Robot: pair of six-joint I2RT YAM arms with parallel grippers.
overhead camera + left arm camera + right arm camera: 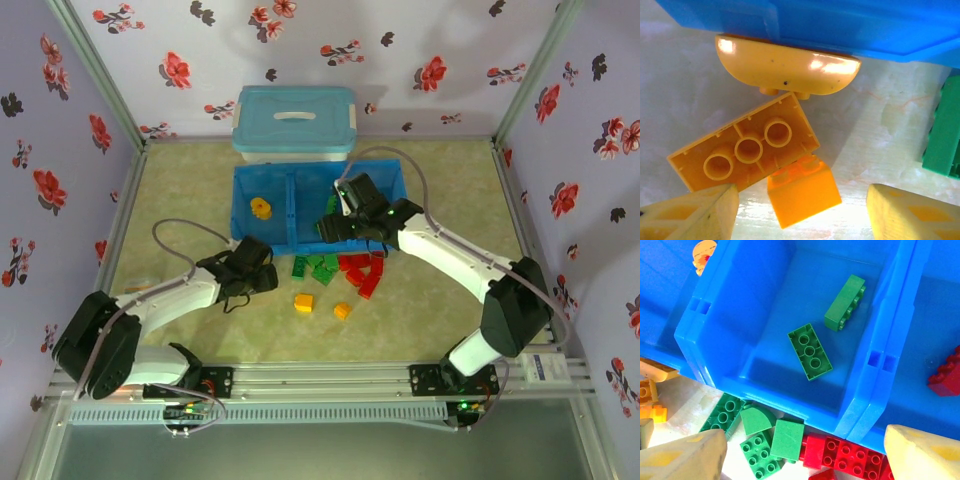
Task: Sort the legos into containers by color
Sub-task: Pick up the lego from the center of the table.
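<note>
Lego (802, 192) sits untouched between fingers (695, 215) of left gripper (801, 215).

Floral-papered lilac walls (470, 60) around a pale green tabletop (180, 180)

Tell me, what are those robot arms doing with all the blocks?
It's a color-sorting job. The left arm has open jaws over yellow bricks lying on the table in front of the blue tray. The right arm has open jaws above the tray's middle compartment, where two green bricks lie. Neither holds anything. More green and red bricks wait on the table.
</note>
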